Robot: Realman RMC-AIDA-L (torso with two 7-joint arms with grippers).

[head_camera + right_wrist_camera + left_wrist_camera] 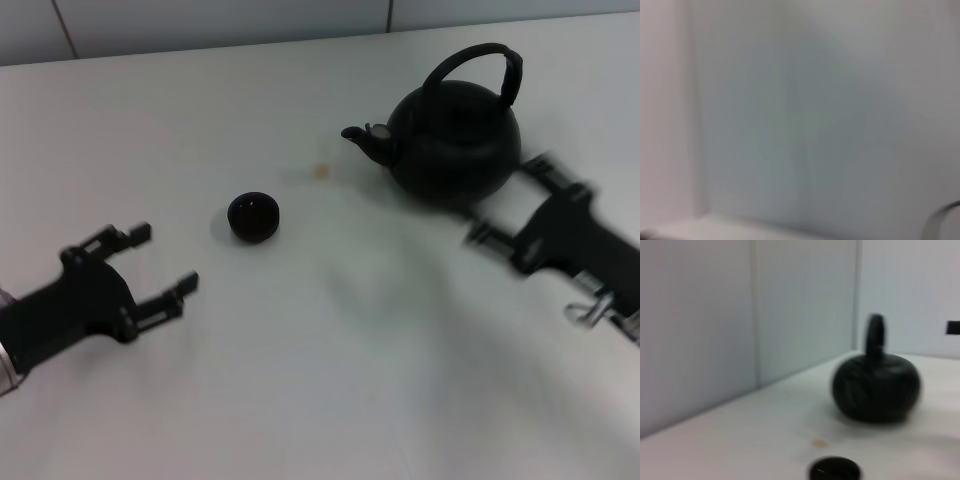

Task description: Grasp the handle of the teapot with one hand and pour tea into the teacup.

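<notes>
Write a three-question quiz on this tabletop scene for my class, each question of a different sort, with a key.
1. True or false: the right end effector already grips the handle.
2. Which way does the teapot spout point? A) toward the teacup B) away from it
3. Fill in: the left end effector is ____, holding nothing.

Key: 1 false, it is raised beside the teapot; 2 A; 3 open.

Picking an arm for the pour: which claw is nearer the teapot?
Right. The right claw sits open just beside the teapot. The left claw is far across the table, beyond the teacup.
</notes>
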